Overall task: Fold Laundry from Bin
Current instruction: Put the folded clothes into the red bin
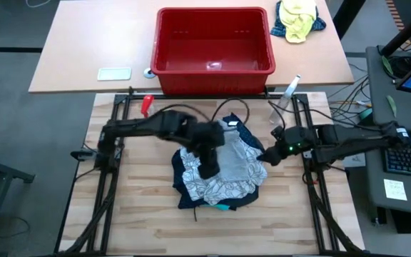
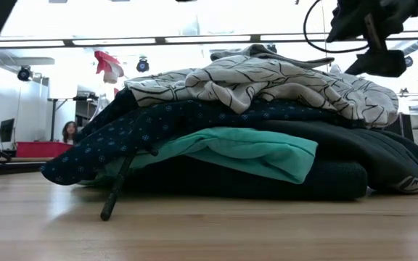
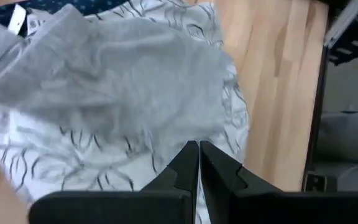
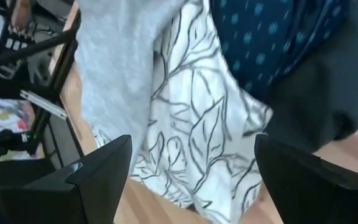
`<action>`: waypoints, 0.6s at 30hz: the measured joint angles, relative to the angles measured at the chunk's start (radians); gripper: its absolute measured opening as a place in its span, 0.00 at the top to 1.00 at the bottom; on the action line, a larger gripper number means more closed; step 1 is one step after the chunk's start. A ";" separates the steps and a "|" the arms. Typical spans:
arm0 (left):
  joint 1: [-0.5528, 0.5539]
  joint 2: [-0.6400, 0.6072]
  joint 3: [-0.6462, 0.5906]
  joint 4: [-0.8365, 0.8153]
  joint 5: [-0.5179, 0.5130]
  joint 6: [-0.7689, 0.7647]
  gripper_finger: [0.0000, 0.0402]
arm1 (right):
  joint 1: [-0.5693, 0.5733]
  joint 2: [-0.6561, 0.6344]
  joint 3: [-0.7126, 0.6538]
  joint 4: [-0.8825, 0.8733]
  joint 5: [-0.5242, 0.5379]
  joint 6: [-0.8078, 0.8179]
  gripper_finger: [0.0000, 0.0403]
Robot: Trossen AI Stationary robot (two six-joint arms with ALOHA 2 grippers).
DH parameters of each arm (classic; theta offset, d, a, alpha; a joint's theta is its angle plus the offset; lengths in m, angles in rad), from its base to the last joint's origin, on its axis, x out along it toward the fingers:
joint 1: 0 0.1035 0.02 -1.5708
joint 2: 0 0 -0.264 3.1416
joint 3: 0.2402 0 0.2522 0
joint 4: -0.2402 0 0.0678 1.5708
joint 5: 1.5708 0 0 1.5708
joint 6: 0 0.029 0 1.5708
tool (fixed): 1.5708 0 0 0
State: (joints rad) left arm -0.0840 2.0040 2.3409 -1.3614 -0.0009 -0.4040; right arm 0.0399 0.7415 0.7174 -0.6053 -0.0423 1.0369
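Note:
The laundry [image 1: 223,175] lies in a heap on the wooden table's middle. On top are a white garment with dark leaf lines [image 3: 104,168] and a light grey one [image 3: 123,74]. Under them lie navy dotted [image 2: 158,127], turquoise [image 2: 252,148] and black [image 2: 369,156] pieces. The red bin [image 1: 212,71] stands beyond the heap on the far table. My left gripper [image 1: 209,170] [image 3: 197,146] hovers shut above the heap's top, nothing between its fingers. My right gripper [image 1: 265,157] [image 4: 191,177] stands open over the heap's right edge, clear of the cloth.
A yellow-and-blue cloth bundle [image 1: 298,20] lies right of the bin. A small white object [image 1: 114,73] lies on the far table's left. Black frame rails [image 1: 113,150] run along both table sides. A dark cord [image 2: 117,190] trails from the heap onto the near tabletop.

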 joint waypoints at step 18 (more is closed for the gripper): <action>-0.170 -0.568 -0.806 0.602 0.009 -0.163 1.00 | 0.150 -0.166 -0.168 -0.140 0.166 0.169 0.19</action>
State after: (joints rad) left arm -0.2536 1.4365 1.5347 -0.7590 0.0080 -0.5669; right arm 0.1896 0.5759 0.5492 -0.7454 0.1242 1.2060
